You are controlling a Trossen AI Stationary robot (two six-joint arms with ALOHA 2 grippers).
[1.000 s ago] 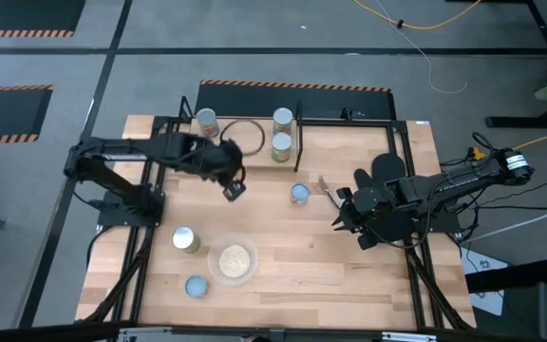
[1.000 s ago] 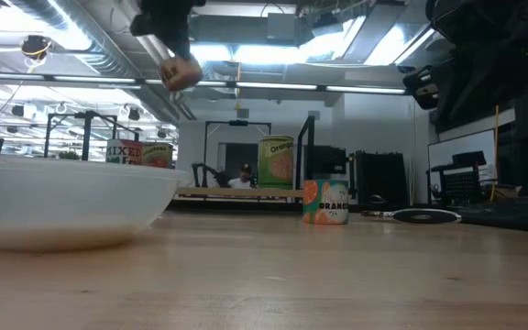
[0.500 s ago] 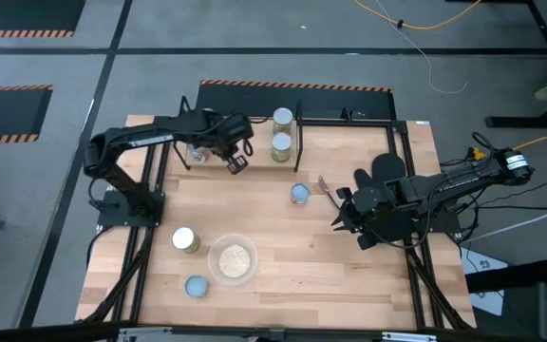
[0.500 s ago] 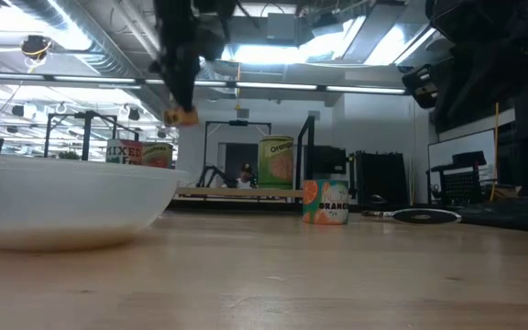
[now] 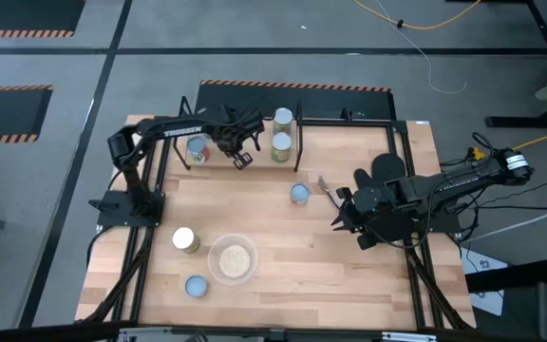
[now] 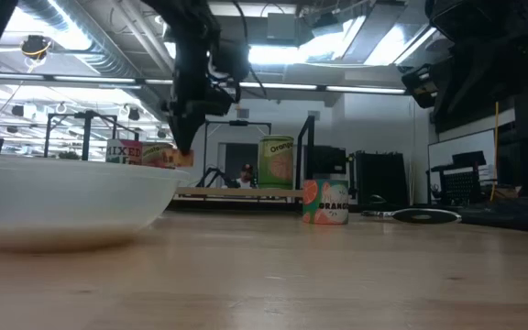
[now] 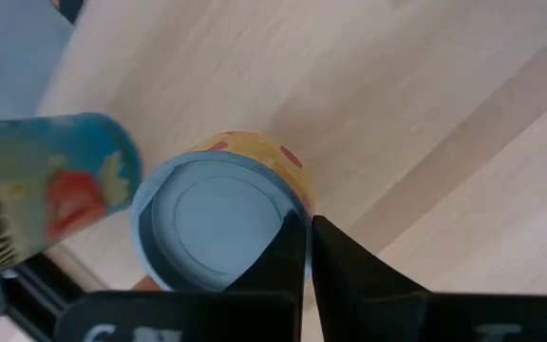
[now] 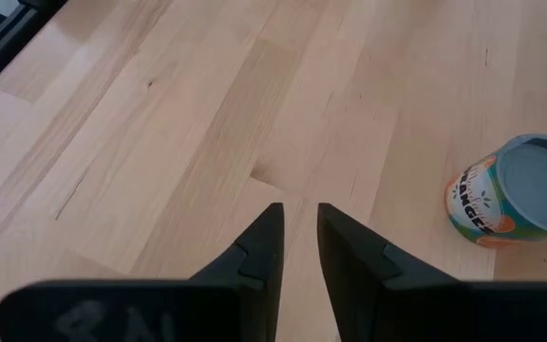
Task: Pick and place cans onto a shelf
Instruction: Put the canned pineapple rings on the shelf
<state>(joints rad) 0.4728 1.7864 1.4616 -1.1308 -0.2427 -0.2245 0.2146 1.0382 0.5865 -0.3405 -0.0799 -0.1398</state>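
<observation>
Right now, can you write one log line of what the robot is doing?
left gripper: shut, over shelf by can | right gripper: empty, waiting at table's right | loose can: mid-table

Left wrist view: a blue-topped can [image 7: 218, 220] was partly covered by the dark fingers [image 7: 288, 256], a blurred can [image 7: 41, 190] ran off at 9 o'clock. Low view: white bowl [image 6: 62, 197] cut off at 9 o'clock, hiding can bases; shelf labels large enough to read.

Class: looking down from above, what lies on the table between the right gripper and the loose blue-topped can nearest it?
In the high view, only a fork lies between the right gripper and that can.
</observation>
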